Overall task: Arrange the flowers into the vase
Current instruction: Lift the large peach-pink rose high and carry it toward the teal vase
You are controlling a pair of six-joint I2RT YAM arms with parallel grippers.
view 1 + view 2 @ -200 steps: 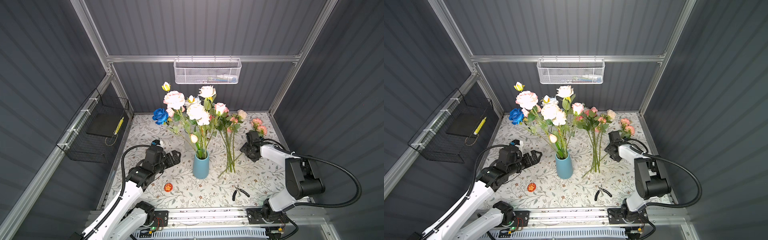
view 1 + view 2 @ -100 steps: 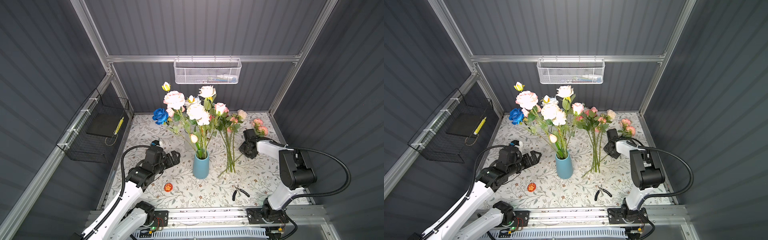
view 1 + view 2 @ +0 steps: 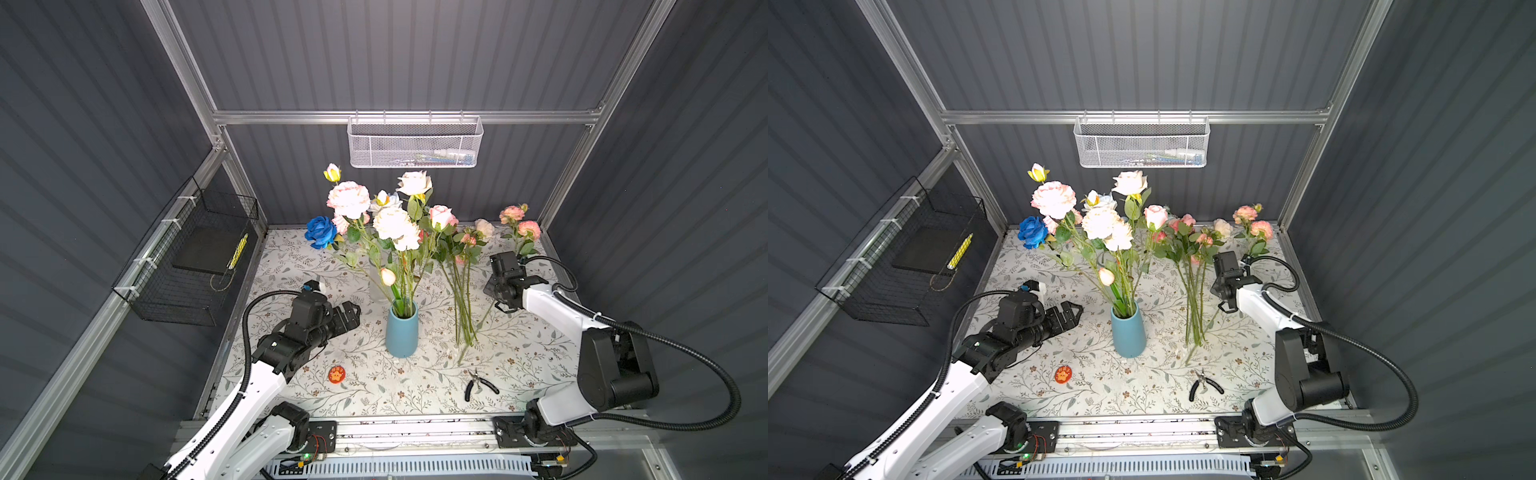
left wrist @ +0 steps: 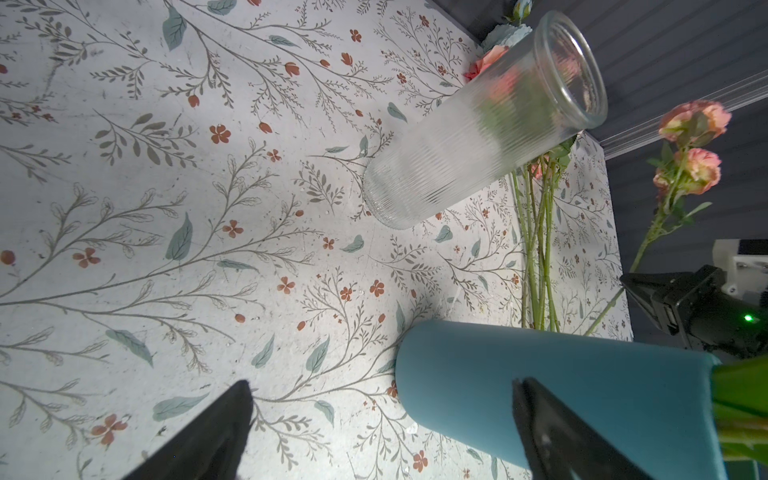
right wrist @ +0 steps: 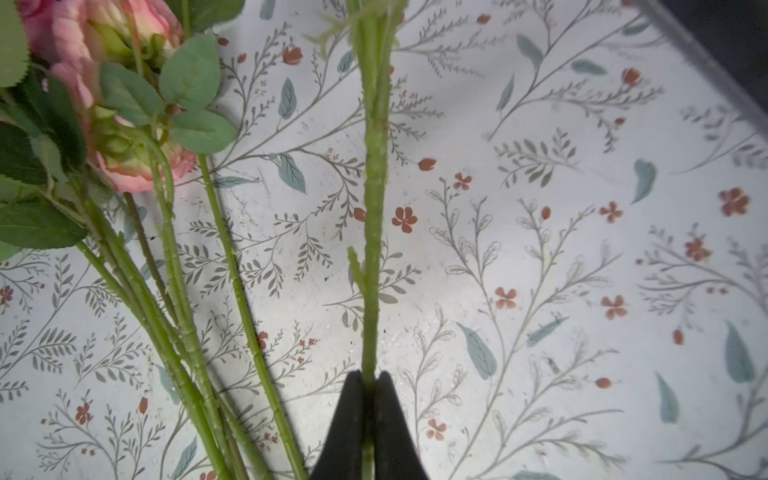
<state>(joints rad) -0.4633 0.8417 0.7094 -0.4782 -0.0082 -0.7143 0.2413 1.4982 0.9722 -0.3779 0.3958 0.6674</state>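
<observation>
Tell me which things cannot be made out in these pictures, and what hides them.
1. The right gripper, shut on a stem: in both top views its own wrist hides the grip.
2. That stem's bloom: cut off by the right wrist view's edge.
3. White mesh basket: contents blurred by the mesh in both top views.
4. Stem ends inside the blue vase: hidden by its opaque wall.

Flowers (image 3: pixel 392 224) in blue vase (image 3: pixel 401 334), loose stems (image 3: pixel 463 307) beside
</observation>
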